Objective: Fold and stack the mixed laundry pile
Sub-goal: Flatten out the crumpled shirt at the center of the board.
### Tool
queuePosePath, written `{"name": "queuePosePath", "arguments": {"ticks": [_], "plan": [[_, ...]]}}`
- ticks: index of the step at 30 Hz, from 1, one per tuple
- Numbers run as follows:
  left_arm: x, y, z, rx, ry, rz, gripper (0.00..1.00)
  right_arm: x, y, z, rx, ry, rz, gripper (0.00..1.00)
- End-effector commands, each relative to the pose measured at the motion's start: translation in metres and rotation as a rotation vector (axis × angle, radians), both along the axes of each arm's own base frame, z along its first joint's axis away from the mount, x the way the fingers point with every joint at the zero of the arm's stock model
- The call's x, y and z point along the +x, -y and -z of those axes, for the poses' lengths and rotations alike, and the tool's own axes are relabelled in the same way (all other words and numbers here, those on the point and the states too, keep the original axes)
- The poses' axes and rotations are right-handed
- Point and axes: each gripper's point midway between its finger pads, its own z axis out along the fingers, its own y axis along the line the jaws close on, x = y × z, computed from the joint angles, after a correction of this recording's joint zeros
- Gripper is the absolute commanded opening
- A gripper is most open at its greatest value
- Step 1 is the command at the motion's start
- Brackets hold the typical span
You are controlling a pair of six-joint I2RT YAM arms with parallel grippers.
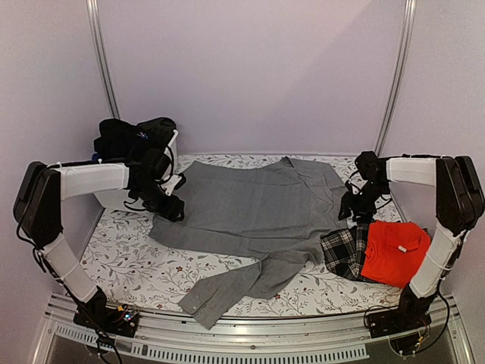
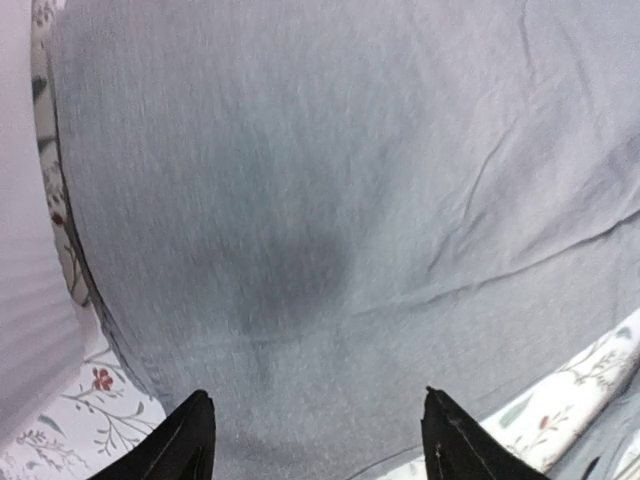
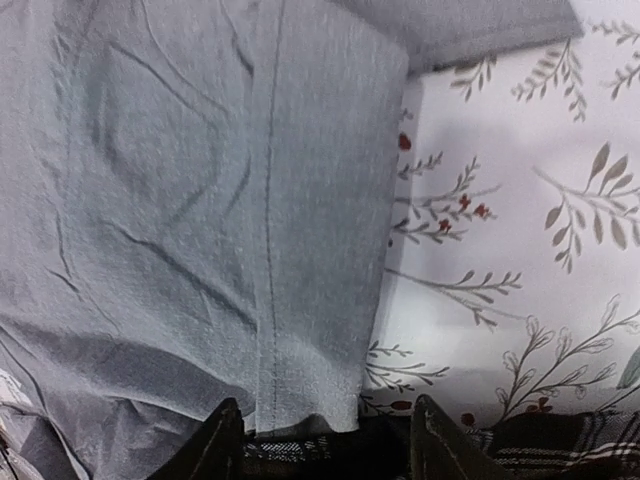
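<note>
The grey long-sleeved shirt lies spread flat across the middle of the table, one sleeve trailing to the front edge. My left gripper is open over the shirt's left edge; its wrist view shows grey cloth between the spread fingertips. My right gripper is open over the shirt's right edge, next to the black-and-white plaid cloth. The red shirt lies folded beside the plaid at the right. Black garments fill the tub at the back left.
The white tub stands at the back left behind my left arm. The table has a floral cover. Walls close in the back and both sides. Plaid cloth shows at the bottom of the right wrist view.
</note>
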Motion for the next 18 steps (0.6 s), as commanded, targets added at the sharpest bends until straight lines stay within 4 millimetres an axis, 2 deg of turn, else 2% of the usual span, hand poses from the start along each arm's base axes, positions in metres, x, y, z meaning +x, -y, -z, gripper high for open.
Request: {"name": "queuePosePath", "arguments": {"ticks": [1, 2, 4, 6, 7, 8, 10, 11, 13, 14, 15, 18], "plan": [[0.038, 0.032, -0.049, -0.135, 0.141, 0.057, 0.71, 0.059, -0.008, -0.063, 0.097, 0.213, 0.026, 0.59], [0.045, 0.035, -0.05, -0.134, 0.148, 0.057, 0.72, 0.074, -0.011, -0.076, 0.107, 0.252, 0.024, 0.61], [0.058, 0.038, -0.046, -0.125, 0.145, 0.053, 0.72, 0.098, -0.014, -0.083, 0.111, 0.279, 0.022, 0.62], [0.069, 0.042, -0.038, -0.115, 0.139, 0.049, 0.72, 0.121, -0.014, -0.085, 0.097, 0.298, 0.027, 0.63], [0.074, 0.043, -0.036, -0.111, 0.14, 0.048, 0.72, 0.132, -0.014, -0.078, 0.084, 0.294, 0.033, 0.63], [0.079, 0.043, -0.034, -0.103, 0.143, 0.043, 0.72, 0.145, -0.011, -0.082, 0.076, 0.317, 0.043, 0.63], [0.088, 0.046, -0.03, -0.098, 0.143, 0.041, 0.72, 0.168, -0.007, -0.073, 0.067, 0.321, 0.068, 0.63], [0.091, 0.046, -0.026, -0.093, 0.138, 0.039, 0.72, 0.179, -0.004, -0.076, 0.059, 0.338, 0.08, 0.62], [0.096, 0.048, -0.022, -0.087, 0.133, 0.039, 0.72, 0.195, 0.003, -0.069, 0.037, 0.338, 0.109, 0.62], [0.097, 0.049, -0.021, -0.083, 0.132, 0.047, 0.72, 0.201, 0.006, -0.056, 0.021, 0.318, 0.118, 0.62], [0.098, 0.049, -0.019, -0.077, 0.131, 0.057, 0.72, 0.206, 0.012, -0.053, 0.0, 0.314, 0.13, 0.62], [0.098, 0.049, -0.015, -0.067, 0.124, 0.065, 0.72, 0.209, 0.023, -0.022, -0.055, 0.254, 0.148, 0.61]]}}
